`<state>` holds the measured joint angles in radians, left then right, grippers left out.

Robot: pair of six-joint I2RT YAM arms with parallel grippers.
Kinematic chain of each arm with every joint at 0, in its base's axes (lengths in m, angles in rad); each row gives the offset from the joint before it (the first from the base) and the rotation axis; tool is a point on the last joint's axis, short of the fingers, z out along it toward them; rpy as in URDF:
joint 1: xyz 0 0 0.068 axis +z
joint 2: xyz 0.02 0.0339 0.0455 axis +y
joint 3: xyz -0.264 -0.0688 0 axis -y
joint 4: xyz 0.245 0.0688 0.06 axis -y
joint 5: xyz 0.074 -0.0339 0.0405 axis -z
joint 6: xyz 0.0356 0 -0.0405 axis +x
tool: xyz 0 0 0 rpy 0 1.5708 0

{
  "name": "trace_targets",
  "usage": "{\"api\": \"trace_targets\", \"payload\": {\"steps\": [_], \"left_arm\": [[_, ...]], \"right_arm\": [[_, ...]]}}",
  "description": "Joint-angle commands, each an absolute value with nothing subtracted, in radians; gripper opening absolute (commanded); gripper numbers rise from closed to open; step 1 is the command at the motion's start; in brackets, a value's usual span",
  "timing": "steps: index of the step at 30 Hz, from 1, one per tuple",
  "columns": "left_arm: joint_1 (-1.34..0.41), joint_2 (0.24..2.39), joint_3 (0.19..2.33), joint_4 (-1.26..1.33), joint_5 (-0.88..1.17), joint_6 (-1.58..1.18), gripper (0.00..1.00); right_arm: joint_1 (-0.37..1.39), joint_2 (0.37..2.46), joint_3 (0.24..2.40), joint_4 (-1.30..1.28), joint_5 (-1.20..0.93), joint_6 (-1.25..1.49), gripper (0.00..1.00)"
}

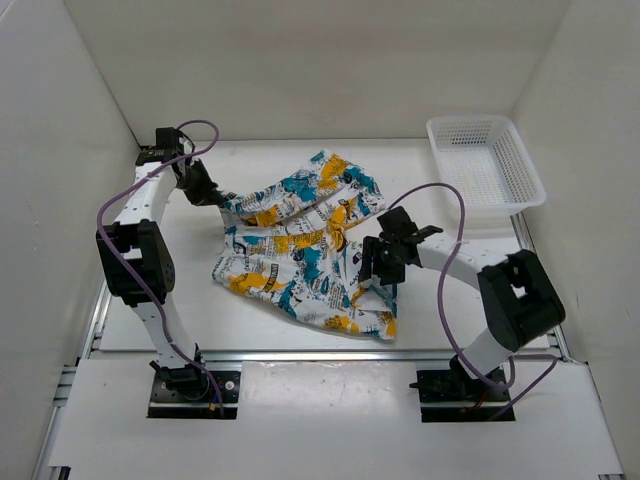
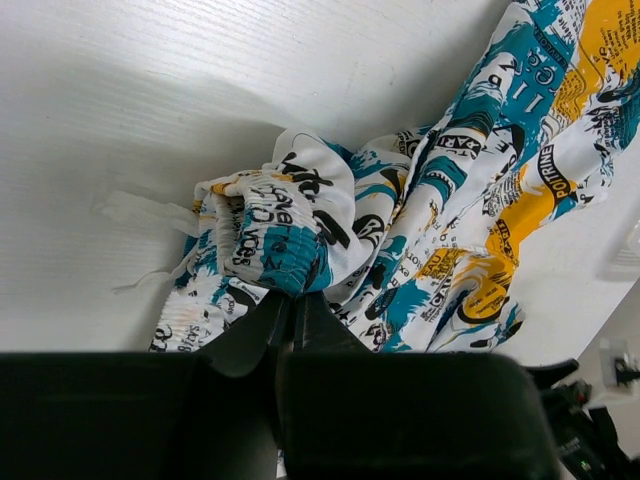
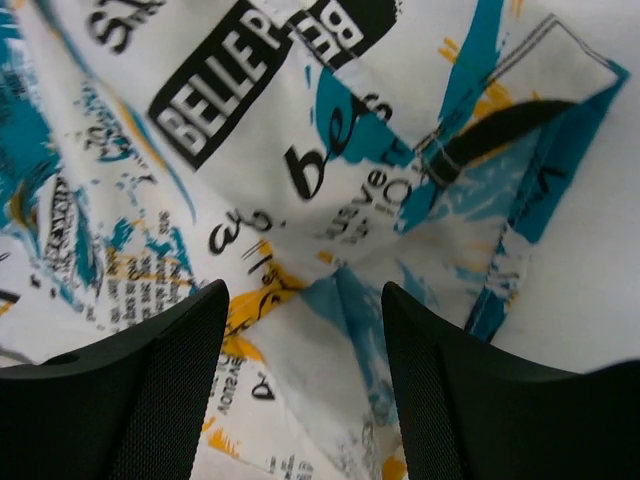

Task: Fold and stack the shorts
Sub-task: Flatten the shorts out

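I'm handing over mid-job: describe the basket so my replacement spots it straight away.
Start at the white table, then look to its far right corner, beyond the right arm. The basket sits there, apart from the shorts: a rigid white mesh box, plain where the crumpled shorts are printed teal, yellow and black.

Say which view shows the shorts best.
Top external: the whole shorts show, crumpled, with their full outline. Left wrist shows only a bunched edge pinched in the shut left gripper and some fabric beyond. Right wrist shows just a close patch of print below the open right gripper.
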<state>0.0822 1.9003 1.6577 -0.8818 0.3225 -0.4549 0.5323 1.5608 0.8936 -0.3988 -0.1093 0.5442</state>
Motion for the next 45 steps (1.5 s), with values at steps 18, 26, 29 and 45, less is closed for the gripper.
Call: {"api": "trace_targets", "payload": {"steps": [18,26,29,45], "left_arm": [[0.104,1.841,1.631,-0.870,0.331,-0.425,0.10],[0.104,1.841,1.621,-0.870,0.331,-0.407,0.10],[0.104,1.841,1.621,-0.870,0.340,-0.397,0.10],[0.104,1.850,1.621,-0.870,0.350,-0.388,0.10]], "right_arm": [[0.537,1.583,0.976,-0.391,0.088,0.563,0.00],[0.448,1.603,1.117,-0.465,0.139,0.479,0.00],[0.427,1.675,1.187,-0.483,0.198,0.479,0.01],[0.485,1.580,1.304,-0.560,0.433,0.503,0.05]]}}
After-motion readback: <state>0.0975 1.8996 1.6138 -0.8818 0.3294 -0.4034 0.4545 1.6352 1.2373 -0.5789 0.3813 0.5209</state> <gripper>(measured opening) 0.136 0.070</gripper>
